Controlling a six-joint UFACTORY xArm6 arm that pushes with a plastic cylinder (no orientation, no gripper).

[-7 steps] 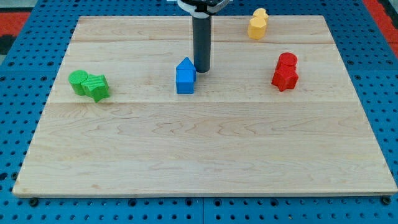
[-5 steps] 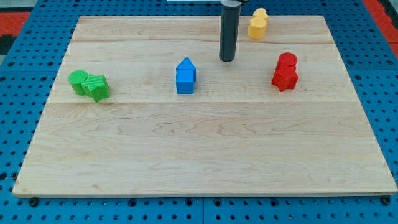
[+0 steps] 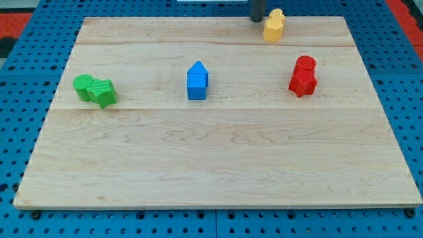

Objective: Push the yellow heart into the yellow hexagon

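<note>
My tip (image 3: 257, 20), the lower end of a straight dark rod carrying no pincer to part or close, stood at the top edge of the pale wooden surface (image 3: 218, 165), just left of two touching yellow blocks (image 3: 273, 25) whose heart and hexagon shapes could not be told apart. A blue cube and triangle lay near the middle of the upper half, a red pair (image 3: 303, 75) towards the right edge, and a green pair (image 3: 94, 89) near the left edge.
</note>
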